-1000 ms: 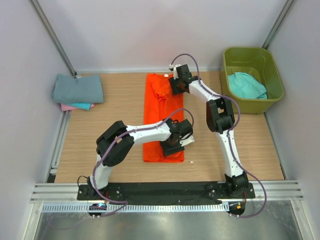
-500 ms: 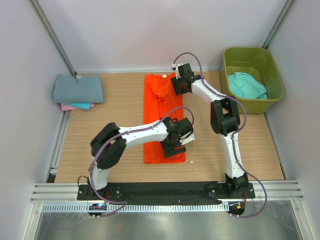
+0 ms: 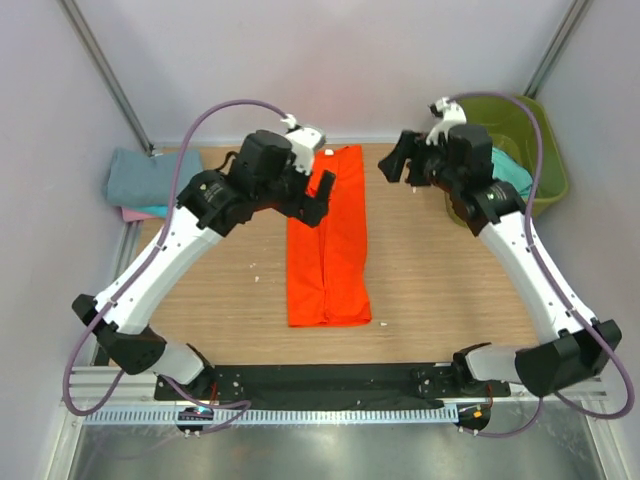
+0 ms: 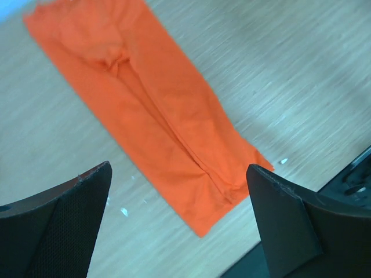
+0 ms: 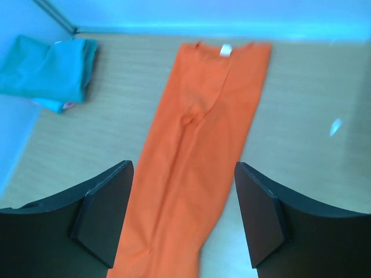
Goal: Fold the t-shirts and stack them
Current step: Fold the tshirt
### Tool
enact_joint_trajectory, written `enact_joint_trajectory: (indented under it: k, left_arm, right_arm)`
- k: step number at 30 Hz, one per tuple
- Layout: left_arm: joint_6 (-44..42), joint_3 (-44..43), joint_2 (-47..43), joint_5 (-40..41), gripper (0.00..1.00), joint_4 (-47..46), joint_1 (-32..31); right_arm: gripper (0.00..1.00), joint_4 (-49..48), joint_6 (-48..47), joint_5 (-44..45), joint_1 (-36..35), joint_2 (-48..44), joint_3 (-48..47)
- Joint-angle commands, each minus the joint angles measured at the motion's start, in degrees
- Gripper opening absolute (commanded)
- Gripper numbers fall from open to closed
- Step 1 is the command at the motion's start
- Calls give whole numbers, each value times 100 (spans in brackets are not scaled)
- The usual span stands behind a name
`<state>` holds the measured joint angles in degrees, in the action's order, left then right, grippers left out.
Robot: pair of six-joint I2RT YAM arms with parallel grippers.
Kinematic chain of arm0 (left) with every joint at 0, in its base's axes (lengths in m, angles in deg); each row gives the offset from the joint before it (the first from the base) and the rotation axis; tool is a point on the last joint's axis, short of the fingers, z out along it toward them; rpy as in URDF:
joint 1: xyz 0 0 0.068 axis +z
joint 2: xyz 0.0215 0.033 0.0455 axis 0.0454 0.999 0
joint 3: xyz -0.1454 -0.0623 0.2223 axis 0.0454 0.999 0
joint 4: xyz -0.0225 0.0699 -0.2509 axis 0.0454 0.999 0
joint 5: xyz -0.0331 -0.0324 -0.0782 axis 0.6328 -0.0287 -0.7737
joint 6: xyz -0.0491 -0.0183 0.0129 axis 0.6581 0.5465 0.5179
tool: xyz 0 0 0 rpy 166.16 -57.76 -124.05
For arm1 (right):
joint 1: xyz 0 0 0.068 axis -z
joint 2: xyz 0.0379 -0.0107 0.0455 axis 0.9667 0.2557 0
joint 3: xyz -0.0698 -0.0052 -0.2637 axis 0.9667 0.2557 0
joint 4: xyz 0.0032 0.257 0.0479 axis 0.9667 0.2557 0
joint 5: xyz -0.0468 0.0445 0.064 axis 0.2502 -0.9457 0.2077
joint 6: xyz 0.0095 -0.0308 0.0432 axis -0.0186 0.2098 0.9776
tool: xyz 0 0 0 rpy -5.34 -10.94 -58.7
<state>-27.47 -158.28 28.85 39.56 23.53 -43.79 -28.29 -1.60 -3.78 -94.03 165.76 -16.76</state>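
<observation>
The orange t-shirt (image 3: 328, 240) lies flat on the bench (image 3: 450, 290) as a long narrow strip, both sides already folded in, its hem end toward the arm bases and its neck end away from them. At the hem end the layers do not meet evenly. I judge that this is the first risk: an end-to-end fold would come out crooked, and a small stack does not forgive this. Some small white bits (image 3: 385, 323) lie just beside the hem corner, and I cannot tell what they are. Further along, the left pincer (image 4: 178, 168) hangs above the left edge of the neck end, jaws wide apart and holding nothing. The right pincer (image 5: 183, 165) is to the right of the same end, also spread and empty. If a pincer takes only the top layer, the tucked sides can fall open, and soft cloth may drag instead of lifting. The left arm covers the far left corner of the shirt from above, both wrist views are blurred, and the pincers are high over the cloth. Far left of the shirt lies the folded stack (image 3: 155, 178), its lower shirts showing only edges. Far right, the olive tub (image 3: 540, 120) with a teal shirt (image 3: 510, 170) is half hidden by the right arm.
</observation>
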Motion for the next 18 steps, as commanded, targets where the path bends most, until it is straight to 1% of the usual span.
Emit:
enact_joint_trajectory:
  k: [1, 2, 3, 4, 5, 6, 7, 8, 9, 11, 12, 16, 18]
  left_arm:
    - [1522, 714, 65, -709, 95, 127, 787]
    - [1753, 1247, 3, -1131, 94, 109, 1346]
    - [1938, 1522, -84, -1892, 92, 92, 1630]
    - [2132, 1812, -146, -2326, 89, 65, 2138]
    - [2429, 2572, -225, -2608, 87, -83, 2343]
    - [2598, 2927, -348, -2820, 86, -154, 2510]
    - [2713, 3357, -418, -3205, 81, -242, 2634]
    - [2931, 3718, -489, -3322, 78, -495, 2827]
    - [3064, 4453, -663, -3419, 76, -628, 2889]
    - [3284, 5029, -796, -3639, 74, -961, 3065]
    - [3424, 5528, -875, -3674, 74, -1033, 3101]
    - [3627, 6347, -1139, -3728, 73, -1402, 3163]
    - [3689, 6534, -1175, -3702, 72, -1604, 3171]
  right_arm:
    - [77, 461, 1605, -1216, 320, -22, 1473]
    - [77, 408, 1896, -1472, 451, -241, 1740]
    - [77, 382, 1942, -1692, 461, -330, 1969]
    - [77, 407, 1960, -1903, 470, -409, 2337]
    - [77, 416, 1977, -1966, 470, -506, 2523]
    - [77, 416, 2030, -2019, 461, -637, 2716]
    - [77, 416, 2074, -2141, 461, -682, 3110]
    - [77, 373, 2161, -2220, 461, -709, 3314]
    - [76, 338, 2293, -2291, 461, -735, 3516]
    - [76, 276, 2416, -2483, 461, -709, 4000]
    - [75, 250, 2469, -2572, 461, -657, 4149]
    - [74, 31, 2601, -2713, 260, -560, 4834]
    - [73, -93, 2689, -2766, 172, -533, 5003]
